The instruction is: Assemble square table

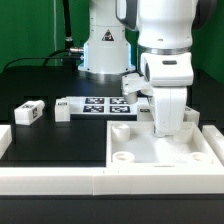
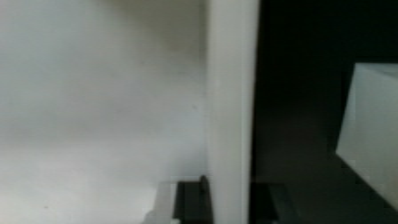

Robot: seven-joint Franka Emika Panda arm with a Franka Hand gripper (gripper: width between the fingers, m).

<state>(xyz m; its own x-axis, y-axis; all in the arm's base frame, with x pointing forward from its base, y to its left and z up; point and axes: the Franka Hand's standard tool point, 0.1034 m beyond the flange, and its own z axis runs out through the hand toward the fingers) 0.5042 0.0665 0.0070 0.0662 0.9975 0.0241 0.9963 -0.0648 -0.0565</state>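
Observation:
The square table's top (image 1: pixel 160 152), a white tray with a raised rim and corner sockets, lies at the front of the black table. My gripper (image 1: pixel 170 128) comes straight down onto its far rim, towards the exterior view's right. In the wrist view the rim (image 2: pixel 231 90) runs as a thin white wall between my two dark fingers (image 2: pixel 189 203), and my gripper (image 2: pixel 228 198) is shut on it. One short white tagged leg (image 1: pixel 28 112) lies far off at the exterior view's left. Another tagged leg (image 1: pixel 134 86) rests beside the marker board.
The marker board (image 1: pixel 95 105) lies flat behind the top. Long white border rails (image 1: pixel 60 182) frame the front, with ends at the left (image 1: pixel 5 138) and right (image 1: pixel 205 135). The arm's base (image 1: pixel 105 50) stands at the back. A white block (image 2: pixel 370 120) lies just outside the rim.

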